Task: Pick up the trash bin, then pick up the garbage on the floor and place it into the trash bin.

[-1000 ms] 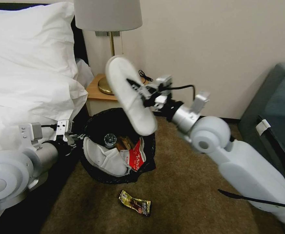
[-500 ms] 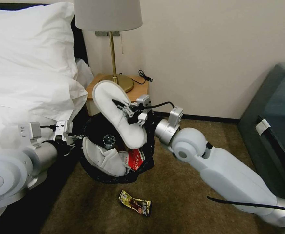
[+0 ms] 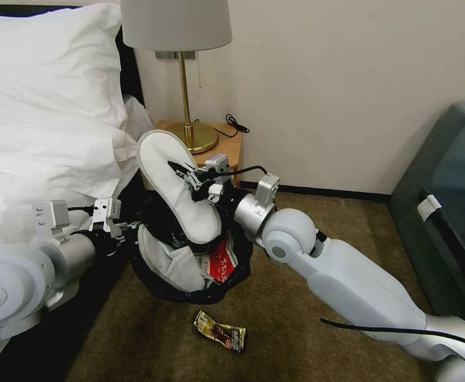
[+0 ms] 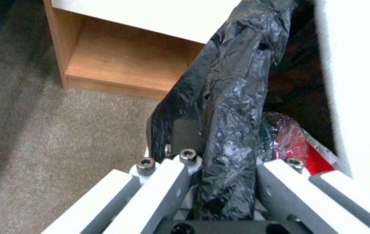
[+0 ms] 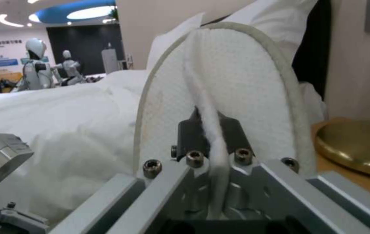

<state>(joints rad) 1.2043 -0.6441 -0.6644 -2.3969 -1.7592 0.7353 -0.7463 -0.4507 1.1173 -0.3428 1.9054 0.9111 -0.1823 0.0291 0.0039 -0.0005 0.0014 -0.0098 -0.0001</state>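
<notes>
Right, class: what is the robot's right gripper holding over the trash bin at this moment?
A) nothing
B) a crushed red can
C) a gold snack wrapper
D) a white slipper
D: the right gripper is pinching a white slipper above the trash bin; the right wrist view shows its fingers closed on the slipper's fabric.

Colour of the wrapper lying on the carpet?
Gold and dark brown foil wrapper, best in the head view.

The trash bin (image 3: pixel 190 289), lined in crinkly black plastic, holds a white slipper (image 3: pixel 166 260) and red wrapper (image 3: pixel 223 263). A second white slipper (image 3: pixel 177 185) hangs tilted above its mouth. A gold wrapper (image 3: pixel 220 331) lies on the beige carpet floor (image 3: pixel 285 318).
</notes>
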